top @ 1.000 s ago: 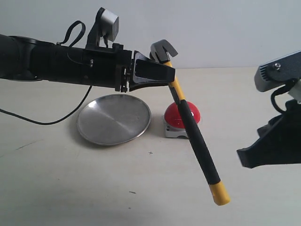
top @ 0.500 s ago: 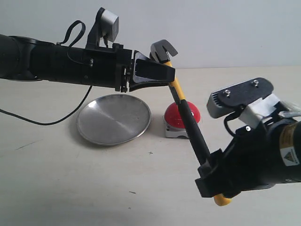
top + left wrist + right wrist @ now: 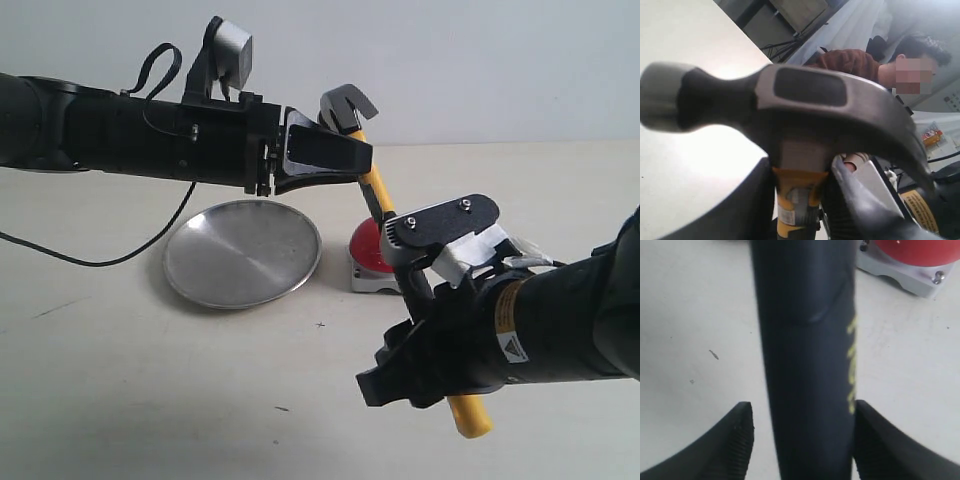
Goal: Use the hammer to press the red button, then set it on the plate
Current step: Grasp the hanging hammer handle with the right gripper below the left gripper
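Black, yellow, red and silver on a pale beige table (image 3: 150, 380).

The hammer (image 3: 376, 190) has a dark grey metal head, a yellow neck, a black grip with pale yellow lettering, and a yellow butt end. The red button (image 3: 365, 248) is a glossy red dome on a light grey base. At its 9 o'clock, the plate (image 3: 242, 253) is brushed silver.

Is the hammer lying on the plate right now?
No, the left gripper holds the hammer in the air, off the plate.
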Robot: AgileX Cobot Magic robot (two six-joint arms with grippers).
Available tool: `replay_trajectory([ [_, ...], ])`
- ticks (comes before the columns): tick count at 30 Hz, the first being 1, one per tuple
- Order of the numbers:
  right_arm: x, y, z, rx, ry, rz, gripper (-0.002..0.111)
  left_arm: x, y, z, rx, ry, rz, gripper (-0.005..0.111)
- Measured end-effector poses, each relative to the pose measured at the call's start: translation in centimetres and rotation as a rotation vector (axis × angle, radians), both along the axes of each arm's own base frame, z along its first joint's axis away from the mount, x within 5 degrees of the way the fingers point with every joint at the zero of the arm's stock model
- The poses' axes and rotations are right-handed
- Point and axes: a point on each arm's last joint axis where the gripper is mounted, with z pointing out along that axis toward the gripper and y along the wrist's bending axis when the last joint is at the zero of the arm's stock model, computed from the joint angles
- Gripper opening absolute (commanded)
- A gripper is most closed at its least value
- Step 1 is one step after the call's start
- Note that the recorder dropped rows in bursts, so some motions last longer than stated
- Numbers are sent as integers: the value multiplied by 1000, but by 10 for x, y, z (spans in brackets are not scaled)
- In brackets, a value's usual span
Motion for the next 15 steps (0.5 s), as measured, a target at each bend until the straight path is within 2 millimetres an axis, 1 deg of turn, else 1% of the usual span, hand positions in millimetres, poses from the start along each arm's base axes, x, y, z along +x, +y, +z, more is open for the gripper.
replay_trajectory([
  [2, 0, -2, 0, -18, -1, -10, 44, 0, 0, 0, 0, 3, 0, 0],
  [3, 0, -2, 0, -20, -1, -13, 34, 0, 0, 0, 0, 2, 0, 0],
  [4, 1, -2, 0, -21, -3, -14, 21, 0, 0, 0, 0, 2, 0, 0],
  [5, 1, -2, 0, -22, -3, -16, 14, 0, 0, 0, 0, 3, 0, 0],
  [6, 0, -2, 0, -36, -9, -1, 0, 0, 0, 0, 0, 6, 3, 0],
  [15, 0, -3, 0, -71, -17, 24, 0, 1, 0, 0, 2, 13, 8, 1],
])
